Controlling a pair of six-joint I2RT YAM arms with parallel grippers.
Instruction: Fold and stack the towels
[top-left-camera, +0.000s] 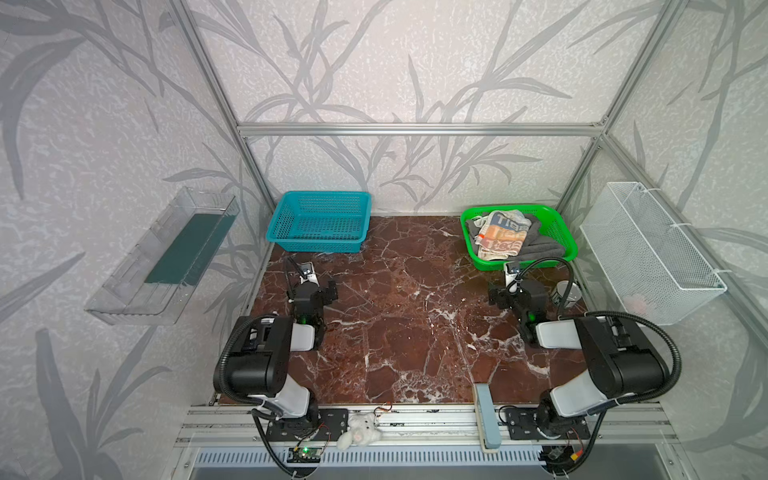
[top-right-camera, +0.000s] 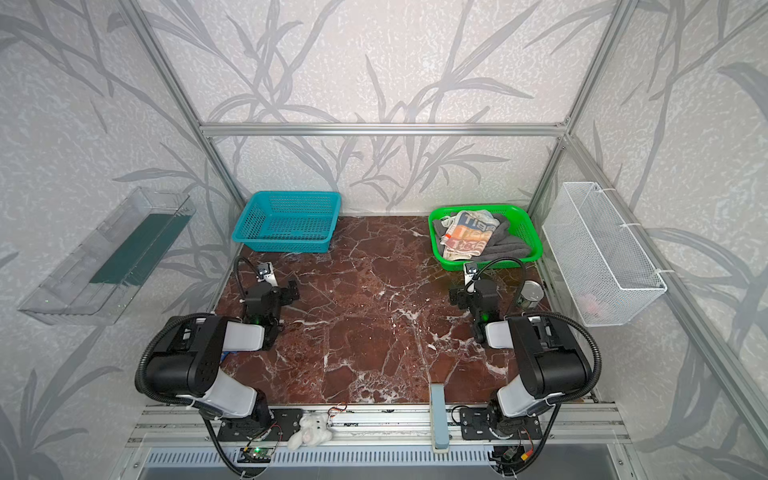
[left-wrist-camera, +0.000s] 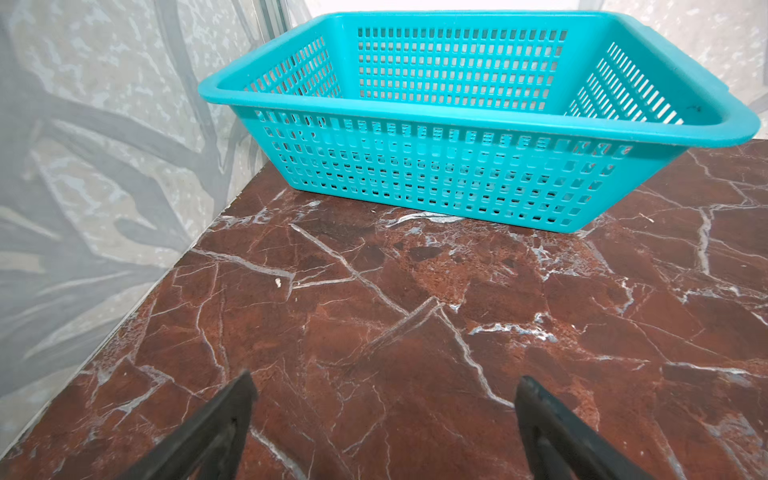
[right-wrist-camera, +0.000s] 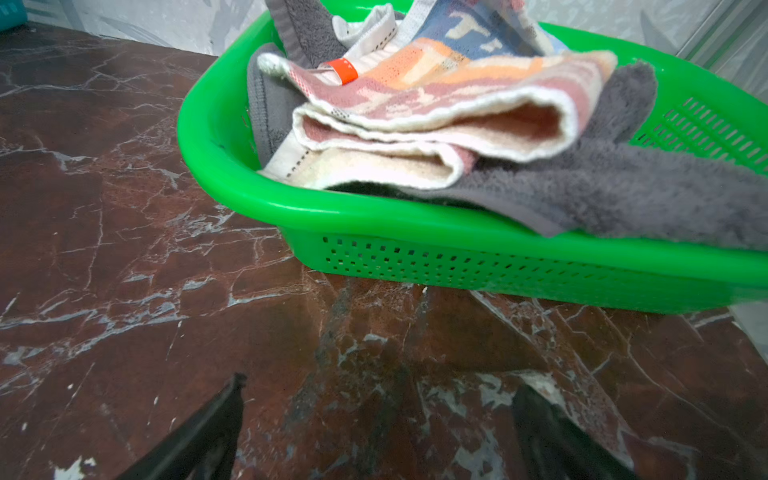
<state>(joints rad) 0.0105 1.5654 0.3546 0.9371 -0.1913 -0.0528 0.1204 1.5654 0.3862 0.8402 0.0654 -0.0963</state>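
**A:** What is closing in the scene?

**B:** Pale walls (top-left-camera: 374, 62) printed with grey leaves are standing on three sides, and a metal frame (top-left-camera: 415, 129) is running along their edges. A red-brown marbled counter (top-left-camera: 395, 316) with white veins is filling the lower middle of both top views.

**A:** And what is hanging or sitting around it?

**B:** A white wire basket (top-left-camera: 648, 253) is hanging on the wall at the right of the frame. A clear tray (top-left-camera: 124, 291) is hanging on the wall at the left. A teal basket (top-left-camera: 318, 245) is sitting at the counter's upper left corner, and a green basket (top-left-camera: 555, 227) at its upper right.

**A:** Where are the towels lying?

**B:** The two that are showing are lying in the green basket. The grey towel (top-left-camera: 544, 246) is spreading underneath. In the right wrist view it is draping over the rim nearest the camera. The lettered towel (top-left-camera: 503, 235), orange, blue and white, is lying crumpled on top of it.

**A:** How are the tools standing?

**B:** The right tool (right-wrist-camera: 379, 382) is facing the green basket from just in front of it, over bare counter. Its jaws are gaping wide and gripping nothing, near the towels but not touching them. The left tool (left-wrist-camera: 386, 376) is likewise gaping and holding nothing. It is facing the teal basket at the left of the top views, well apart from the towels.

**A:** Anything smaller?

**B:** A tin can (top-left-camera: 567, 293) is standing just to the right of the right arm (top-left-camera: 615, 357). A white plush toy (top-left-camera: 359, 430) is lying on the rail (top-left-camera: 415, 415) at the bottom centre.
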